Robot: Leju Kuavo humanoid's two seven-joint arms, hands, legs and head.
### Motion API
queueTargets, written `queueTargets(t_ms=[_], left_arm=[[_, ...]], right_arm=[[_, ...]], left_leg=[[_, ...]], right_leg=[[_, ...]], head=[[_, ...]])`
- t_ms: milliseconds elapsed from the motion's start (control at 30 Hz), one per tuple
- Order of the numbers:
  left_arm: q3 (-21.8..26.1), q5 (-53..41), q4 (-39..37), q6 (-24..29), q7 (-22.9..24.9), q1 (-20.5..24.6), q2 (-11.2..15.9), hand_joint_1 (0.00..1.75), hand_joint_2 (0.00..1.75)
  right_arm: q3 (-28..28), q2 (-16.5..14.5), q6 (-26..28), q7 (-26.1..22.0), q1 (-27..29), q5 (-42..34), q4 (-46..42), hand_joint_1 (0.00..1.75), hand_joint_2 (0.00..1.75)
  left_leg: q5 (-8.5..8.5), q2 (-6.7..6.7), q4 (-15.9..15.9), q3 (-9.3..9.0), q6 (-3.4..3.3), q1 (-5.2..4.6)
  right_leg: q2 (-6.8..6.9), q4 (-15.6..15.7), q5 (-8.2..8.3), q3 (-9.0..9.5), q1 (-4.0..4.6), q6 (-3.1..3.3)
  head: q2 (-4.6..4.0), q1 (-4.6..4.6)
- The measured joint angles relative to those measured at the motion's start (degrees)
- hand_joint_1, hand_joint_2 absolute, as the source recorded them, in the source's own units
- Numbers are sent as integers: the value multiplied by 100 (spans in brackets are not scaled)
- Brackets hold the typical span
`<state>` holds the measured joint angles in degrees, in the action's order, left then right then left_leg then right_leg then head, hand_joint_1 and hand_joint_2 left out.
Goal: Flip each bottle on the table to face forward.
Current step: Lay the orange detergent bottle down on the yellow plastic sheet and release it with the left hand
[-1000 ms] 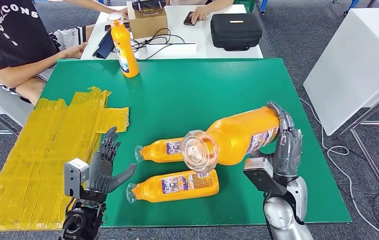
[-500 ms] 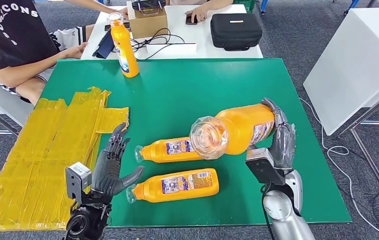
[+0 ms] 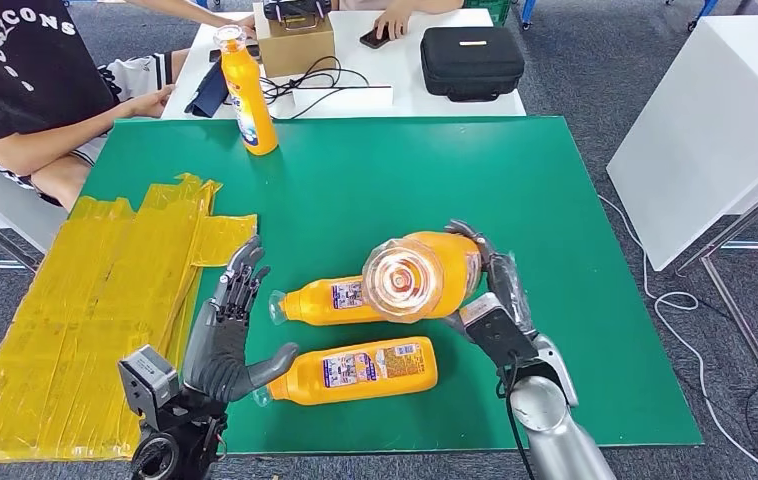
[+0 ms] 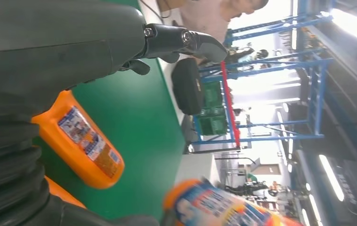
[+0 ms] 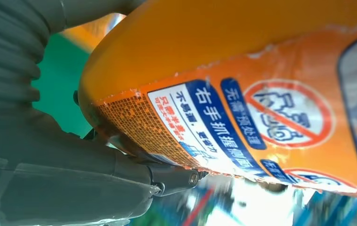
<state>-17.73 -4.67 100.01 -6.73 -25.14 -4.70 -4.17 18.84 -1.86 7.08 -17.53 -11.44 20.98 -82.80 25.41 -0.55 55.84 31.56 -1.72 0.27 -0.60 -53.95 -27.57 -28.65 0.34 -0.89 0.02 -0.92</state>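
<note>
My right hand point(image 3: 498, 303) grips a large orange bottle point(image 3: 442, 271) by its body and holds it off the green table point(image 3: 375, 190), its clear cap point(image 3: 402, 281) pointing at my head. Up close, its blue and white label point(image 5: 242, 117) shows. Two more orange bottles lie on their sides with their caps to the left: one point(image 3: 337, 299) partly behind the held bottle, one point(image 3: 363, 370) nearer me. My left hand point(image 3: 228, 338) is open with its fingers point(image 4: 181, 40) spread, just left of the near bottle's neck. A fourth bottle point(image 3: 246, 92) stands upright at the far left.
A crumpled yellow sheet point(image 3: 105, 290) covers the table's left part. A person point(image 3: 25, 90) sits at the far left corner. Behind the table are a cardboard box point(image 3: 296, 42), cables and a black case point(image 3: 472, 61). A white table point(image 3: 725, 120) stands to the right.
My right hand has swung the held bottle leftward and turned its cap more squarely toward me. My left hand has risen and moved a little right toward the near bottle.
</note>
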Motion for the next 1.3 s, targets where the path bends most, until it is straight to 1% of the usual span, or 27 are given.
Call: queueTargets(t_ms=[100,267,433,667,933,1133,1300], left_arm=[[-103,6,87,-1,-37,-5,50,0,175],[-250,6,127,-18,-72,12,92,0,175],[-376,6,128,-5,-97,99,113,0,175],[-458,22,127,14,-103,145,143,0,175],[-573,-20,128,192,-111,212,142,0,175],[-637,-141,128,345,-111,280,125,0,175],[-700,-240,128,439,-96,311,53,0,175]], right_arm=[[130,-45,-252,-57,-171,-71,275,175,175],[323,-180,-407,-65,-333,-38,645,175,175],[523,-349,-465,-65,-396,17,942,175,175],[658,-488,-490,-67,-470,35,1204,175,175],[796,-735,-227,-83,-609,-116,1578,175,175],[863,-950,103,3,-716,10,1734,175,175],[867,-1130,159,53,-810,23,1816,175,175]], left_leg=[[-1,0,0,-1,0,0],[-2,0,0,-1,0,0],[-1,0,0,-1,0,0],[-1,2,0,-1,0,0],[-2,3,0,-1,1,0],[-2,3,0,-1,1,0],[-2,3,0,-1,1,0]], right_leg=[[0,-1,0,0,0,0],[0,-2,0,0,-1,0],[0,-1,0,-1,-1,0],[0,-2,0,-1,-1,0],[0,-3,0,-2,-1,0],[0,-3,0,-3,-1,0],[0,-3,0,-3,-1,0]], head=[[0,0],[0,1],[0,1],[0,1],[0,1],[0,1],[0,1]])
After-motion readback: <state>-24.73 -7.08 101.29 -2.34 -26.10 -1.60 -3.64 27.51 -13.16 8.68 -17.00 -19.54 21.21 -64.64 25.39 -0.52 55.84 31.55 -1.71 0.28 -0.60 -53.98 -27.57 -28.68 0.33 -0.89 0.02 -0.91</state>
